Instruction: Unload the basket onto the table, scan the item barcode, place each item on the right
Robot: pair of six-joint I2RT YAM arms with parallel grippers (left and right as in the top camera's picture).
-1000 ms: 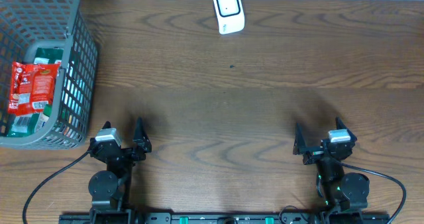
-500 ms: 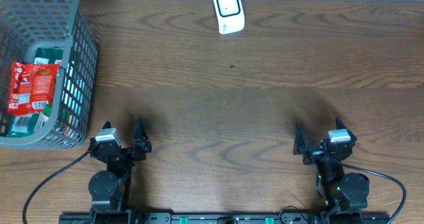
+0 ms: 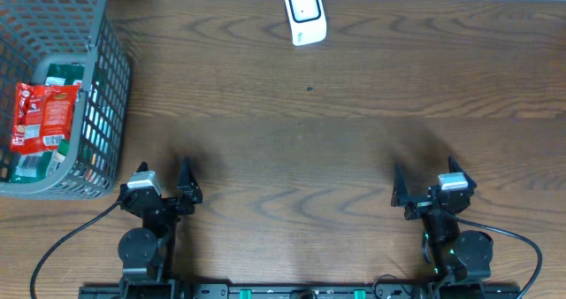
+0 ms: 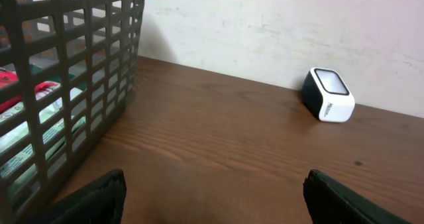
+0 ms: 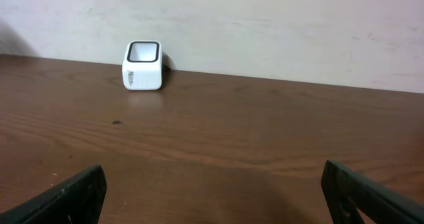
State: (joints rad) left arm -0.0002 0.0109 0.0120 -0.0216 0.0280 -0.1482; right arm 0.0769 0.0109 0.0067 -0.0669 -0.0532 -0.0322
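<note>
1. Two claws sit at the table's (image 3: pixel 309 140) 6 o'clock edge: the left gripper (image 3: pixel 164 173) toward 7 o'clock and the right gripper (image 3: pixel 426 175) toward 5 o'clock. Both are spread wide and pinch nothing.
2. Two red packets lie in the grey basket (image 3: pixel 108 65) at the table's 10 o'clock corner, on top of green packets (image 3: pixel 66 73).
3. Their long axes run about 12 to 6 o'clock, tipped slightly toward 1 o'clock. Their printed faces are up, and the lettering is too small to read.
4. One white scanner (image 3: pixel 305 14) stands at 12 o'clock against the far wall, well apart from the basket, dark window up. The grey writing on its side cannot be read.
</note>
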